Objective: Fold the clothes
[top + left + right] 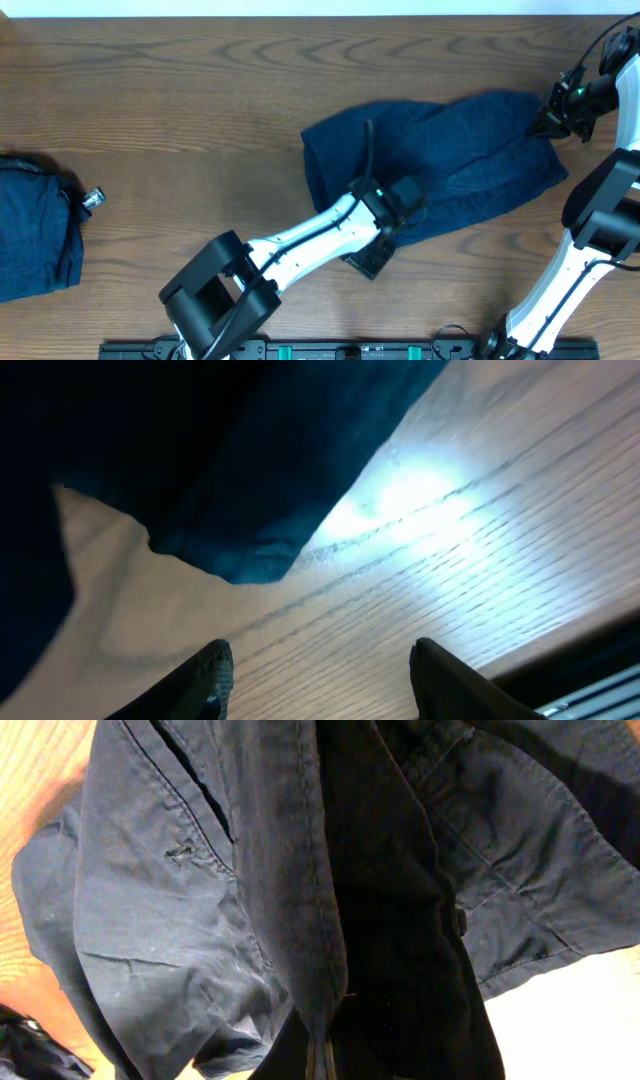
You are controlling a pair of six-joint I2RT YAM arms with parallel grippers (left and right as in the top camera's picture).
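We see the navy garment (450, 150) spread out, crumpled, centre-right on the wood table (200, 100). R gripper (548, 120) is at its far right corner, jaws pinched tight on the cloth; its wrist cam is filled w/ fabric & seams. L gripper (320, 660) is at the garment's near edge, fingers (215, 665) apart w/ only bare tabletop between them, holding nothing. A second navy garment (35, 235) lies bunched at the table's left edge, a small silver knob (93, 199) just beside it.

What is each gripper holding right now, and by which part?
The right gripper pinches the spread navy garment at its far right corner. The left gripper holds nothing; only bare table shows between its open fingers.
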